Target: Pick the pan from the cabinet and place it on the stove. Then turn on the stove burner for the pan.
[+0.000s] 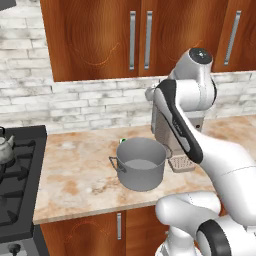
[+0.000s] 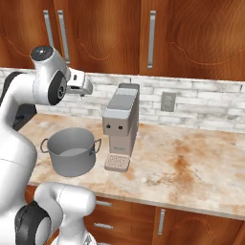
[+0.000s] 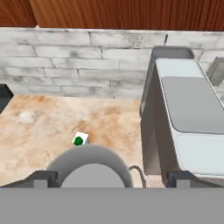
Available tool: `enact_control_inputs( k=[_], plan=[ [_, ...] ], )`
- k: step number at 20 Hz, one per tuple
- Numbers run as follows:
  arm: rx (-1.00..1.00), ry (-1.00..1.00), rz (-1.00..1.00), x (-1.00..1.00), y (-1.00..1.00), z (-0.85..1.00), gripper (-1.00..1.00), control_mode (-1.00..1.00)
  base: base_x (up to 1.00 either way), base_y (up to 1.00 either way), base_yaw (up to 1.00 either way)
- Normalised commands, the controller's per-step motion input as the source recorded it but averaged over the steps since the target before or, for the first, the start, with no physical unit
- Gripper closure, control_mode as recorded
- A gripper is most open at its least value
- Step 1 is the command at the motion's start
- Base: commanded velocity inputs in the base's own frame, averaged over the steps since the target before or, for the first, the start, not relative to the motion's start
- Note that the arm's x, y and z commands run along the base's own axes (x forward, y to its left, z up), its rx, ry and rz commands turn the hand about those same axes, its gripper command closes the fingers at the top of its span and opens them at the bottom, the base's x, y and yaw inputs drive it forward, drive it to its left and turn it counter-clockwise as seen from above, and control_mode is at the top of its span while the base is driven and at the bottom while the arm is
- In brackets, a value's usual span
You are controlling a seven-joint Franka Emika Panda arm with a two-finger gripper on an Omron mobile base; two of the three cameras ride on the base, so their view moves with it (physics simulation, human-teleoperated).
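1. We are hovering the hand (image 3: 111, 178) above the table (image 1: 75, 165), over the grey pot (image 1: 141, 162) and just beside the coffee machine (image 2: 122, 125), with the fingers spread wide and nothing between them.
2. The cabinet (image 1: 95, 37) is hanging over the back edge of the table with its doors shut, so we are judging the pan to be behind them; we cannot tell behind which door.
3. The stove (image 1: 17, 170) is sitting off the table's left edge, carrying a small kettle (image 1: 4, 147) on its grate.
4. A little white and green thing (image 3: 80, 139) is lying on the table behind the pot, near the brick wall.
5. We are reckoning this as the very opening step: reaching for a cabinet handle (image 1: 132, 40).
6. The next move is calling for lifting the hand up past the coffee machine and turning the fingers to straddle that vertical bar before pulling the door open.
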Motion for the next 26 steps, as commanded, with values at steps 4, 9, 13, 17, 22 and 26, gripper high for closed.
enact_control_inputs(
  k=[4, 9, 13, 17, 22, 26],
  plan=[
    [0.00, -0.15, 0.00, 0.32, 0.20, 0.61, -1.00, -1.00, 0.00, 0.00, 0.00],
    [0.00, -0.18, 0.00, 0.38, 0.24, 0.41, -1.00, -1.00, 0.00, 0.00, 0.00],
    [0.03, -0.23, 0.00, 0.40, 0.21, 0.23, -1.00, -1.00, 0.00, 0.00, 0.00],
    [0.03, -0.18, 0.00, 0.41, 0.14, 0.41, -1.00, -1.00, 0.00, 0.00, 0.00],
    [0.01, -0.09, 0.00, 0.44, 0.10, 0.48, -1.00, -1.00, 0.00, 0.00, 0.00],
    [0.00, -0.06, 0.00, 0.30, 0.08, 0.29, -1.00, -1.00, 0.00, 0.00, 0.00]
  ],
)
